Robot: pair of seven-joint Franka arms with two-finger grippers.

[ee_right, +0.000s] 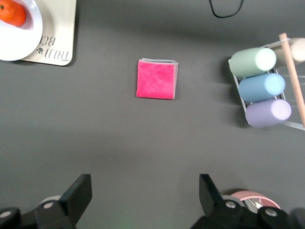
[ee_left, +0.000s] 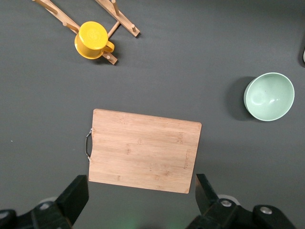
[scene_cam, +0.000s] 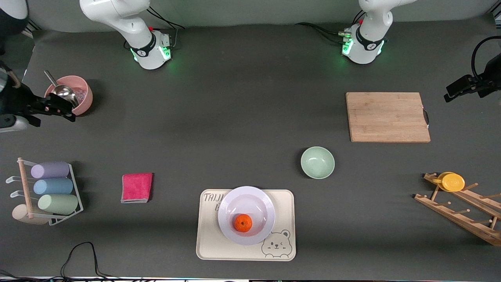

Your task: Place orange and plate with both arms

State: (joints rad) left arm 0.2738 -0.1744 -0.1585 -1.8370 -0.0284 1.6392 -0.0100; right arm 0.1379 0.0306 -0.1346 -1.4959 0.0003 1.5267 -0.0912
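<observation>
Cream tray (scene_cam: 211, 239) lettered "TAIJI", plate (scene_cam: 246, 203) on it, orange (scene_cam: 243, 223) inside

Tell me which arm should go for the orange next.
Neither clearly, though the right seems slightly better placed. The orange sits on the plate on the bear tray, visible in the front and right wrist views only. Right hand and left hand are open.

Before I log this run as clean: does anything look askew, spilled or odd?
Nothing spilled or damaged. The orange sits in the plate, and the plate rests on the tray, off-centre, its rim reaching past the tray's edge toward the arms. Both grippers, left and right, hang open high over the table.
</observation>
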